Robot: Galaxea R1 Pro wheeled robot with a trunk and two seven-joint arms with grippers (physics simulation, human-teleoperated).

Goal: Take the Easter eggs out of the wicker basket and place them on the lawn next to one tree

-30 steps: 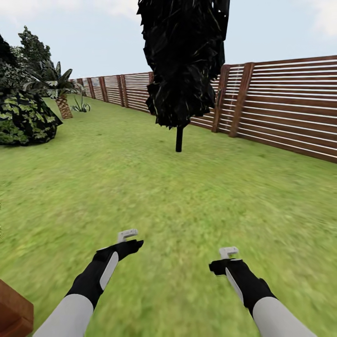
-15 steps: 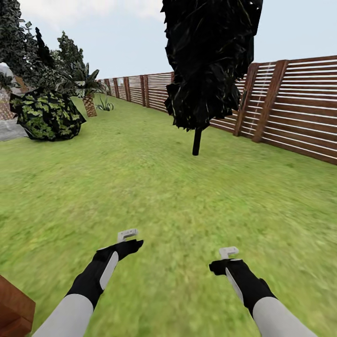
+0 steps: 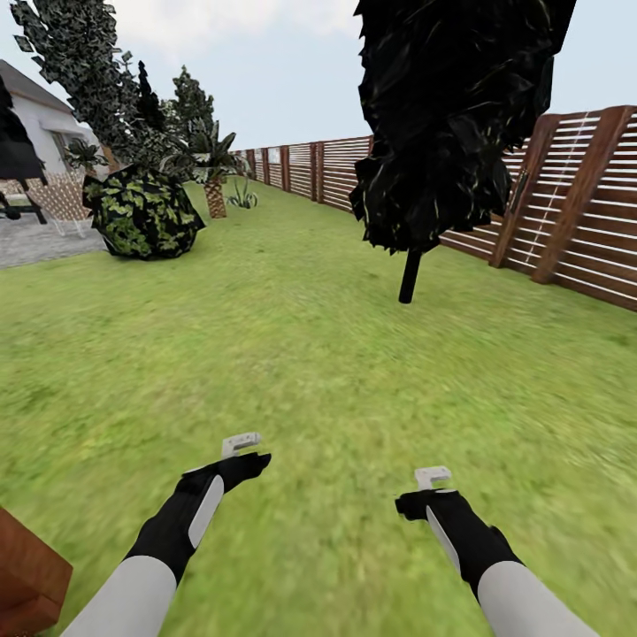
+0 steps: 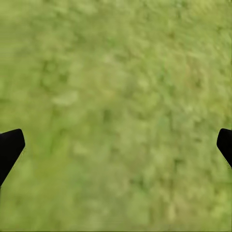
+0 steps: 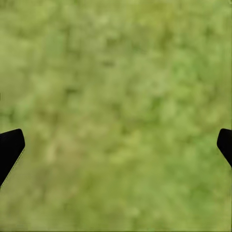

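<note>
Eggs and basket lie somewhere off across the lawn [image 3: 292, 354], so both arms ride low and forward for travel, left fingers [image 4: 10, 147] and right fingers [image 5: 10, 147] spread wide and empty over grass, black tree [image 3: 451, 124] and fence [image 3: 575, 203] ahead.
</note>
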